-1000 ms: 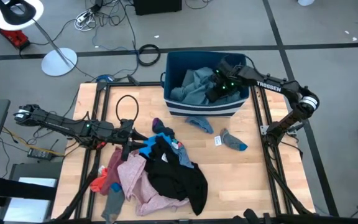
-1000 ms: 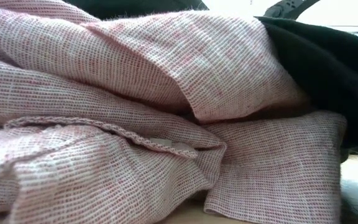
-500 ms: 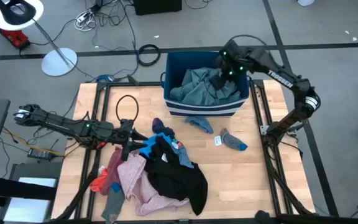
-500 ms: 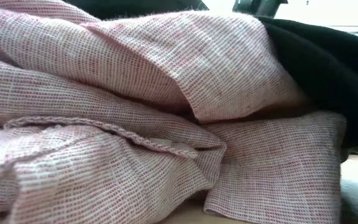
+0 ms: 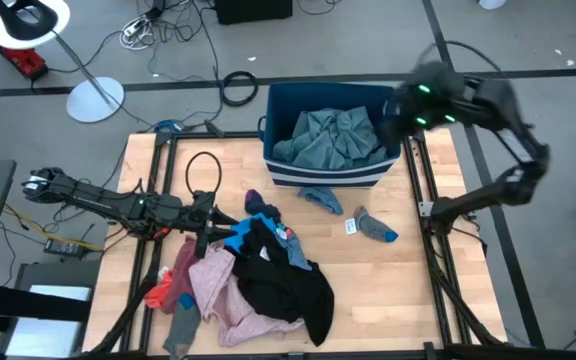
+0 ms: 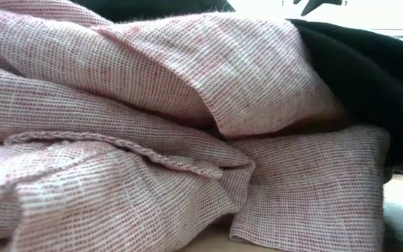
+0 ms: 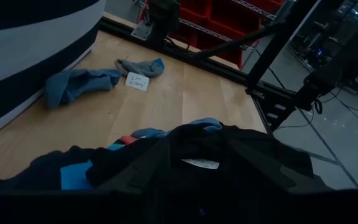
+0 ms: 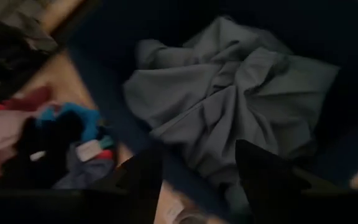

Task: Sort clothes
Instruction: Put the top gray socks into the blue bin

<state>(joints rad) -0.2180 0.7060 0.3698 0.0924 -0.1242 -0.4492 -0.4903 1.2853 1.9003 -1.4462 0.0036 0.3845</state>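
High view: a crumpled teal-grey garment (image 5: 330,138) is seen lying inside the dark blue plastic bin with white stripes (image 5: 278,172). The right gripper (image 5: 400,115) is raised beside the bin's right rim. The left gripper (image 5: 220,232) lies at a heap of pink, black and blue clothes (image 5: 253,280).

Low view: pink woven fabric (image 6: 145,119) fills the frame.

Left wrist view: fingers cannot be told.

Right wrist view: the fingers (image 8: 267,171) are spread, nothing held.

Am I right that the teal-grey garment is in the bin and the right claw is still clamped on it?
Not quite. The teal-grey garment does lie in the bin, but the right claw is open and empty above it, as the right wrist view shows.
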